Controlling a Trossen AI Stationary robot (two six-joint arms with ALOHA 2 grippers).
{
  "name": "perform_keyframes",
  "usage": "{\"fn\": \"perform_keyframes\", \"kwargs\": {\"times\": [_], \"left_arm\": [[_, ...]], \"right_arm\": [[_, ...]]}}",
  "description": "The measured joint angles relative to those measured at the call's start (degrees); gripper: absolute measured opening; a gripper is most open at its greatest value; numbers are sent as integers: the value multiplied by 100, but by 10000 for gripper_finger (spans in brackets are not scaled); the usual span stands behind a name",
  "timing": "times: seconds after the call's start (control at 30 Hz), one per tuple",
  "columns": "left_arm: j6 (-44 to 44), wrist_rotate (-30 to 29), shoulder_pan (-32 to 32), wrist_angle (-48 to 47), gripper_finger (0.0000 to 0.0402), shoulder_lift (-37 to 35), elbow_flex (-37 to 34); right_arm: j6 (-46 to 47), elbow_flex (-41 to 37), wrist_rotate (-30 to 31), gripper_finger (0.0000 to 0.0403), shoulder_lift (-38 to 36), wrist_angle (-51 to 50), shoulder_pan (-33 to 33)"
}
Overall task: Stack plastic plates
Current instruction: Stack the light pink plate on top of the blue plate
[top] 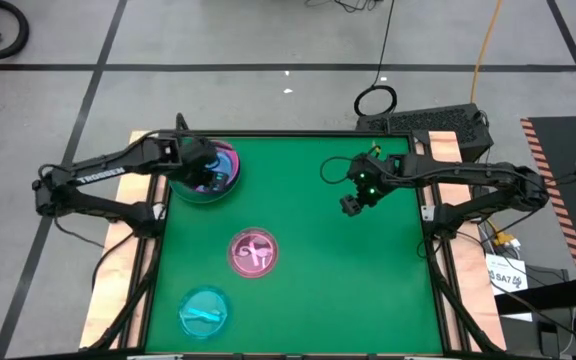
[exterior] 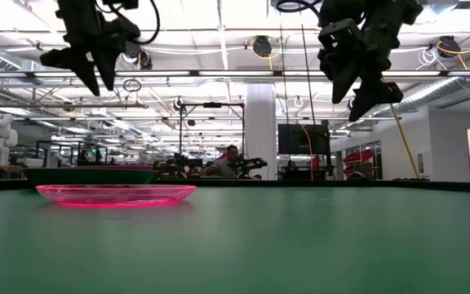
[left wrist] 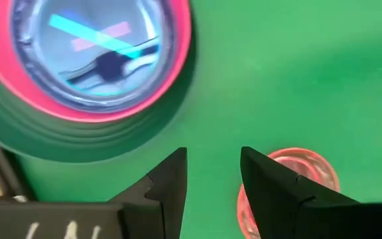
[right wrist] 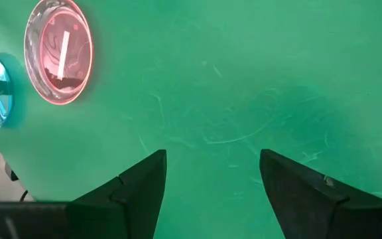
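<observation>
Green table [top: 388, 290], both arms up off the surface.

Stack of plates [top: 206, 172] sits near the far left corner of the table: dark green plate at the bottom, a magenta rim nested in it, translucent cyan and pink layers showing through the middle. How many plates are nested there I cannot tell. The left wrist view looks straight down on this stack [left wrist: 88, 63].

Left gripper [top: 206, 166] hangs beside the stack, fingers parted with a modest gap and nothing between them. Judged: it is near the pile because that is where plates get delivered, and the empty jaws suggest nothing is waiting to be dropped.

Two plates lie loose. Pink plate [top: 253, 252] rests flat near the table's middle, toward the left half. Cyan plate [top: 204, 311] rests flat near the near left corner, well apart from the pink one. Both are on the left arm's side, so it seems the likelier arm to fetch them; the pink one is closer to the stack.

Right gripper [top: 355, 196] hovers over bare green in the far right part of the table, jaws spread wide, holding nothing. It appears to be waiting clear of the left arm's working area.

Low view: pink plate [exterior: 114, 194] flat on the table, both grippers high above.
</observation>
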Motion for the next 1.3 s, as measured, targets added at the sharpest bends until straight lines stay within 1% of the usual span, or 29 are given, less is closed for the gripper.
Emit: {"fn": "perform_keyframes", "kwargs": {"times": [0.13, 0.2, 0.33, 0.4, 0.7, 0.9, 1.03, 1.3], "left_arm": [[-139, -111, -382, 153, 147, -50, 0], [32, -196, -612, 268, 147, 4, 0], [613, -202, -1103, 623, 147, 251, 2], [764, -174, -1287, 780, 147, 371, 2], [858, -47, -1874, 1048, 147, 1023, 2], [863, -40, -2132, 1324, 147, 1471, 2], [1035, -5, -2227, 1559, 147, 1769, 2], [1172, 239, -2112, 1786, 147, 2145, -19]], "right_arm": [[-2, 0, 3, 235, 0, 3, 43], [-2, 0, 4, 235, 0, 34, 43], [-9, 0, 1, 235, 0, 133, 43], [-10, 0, -5, 235, 0, 185, 43], [113, 0, -12, 235, 0, 198, 300], [125, 0, -12, 235, 0, 193, 492], [110, 0, -15, 235, 0, 181, 596], [-6, 0, -4, 235, -2, 3, 823]]}}
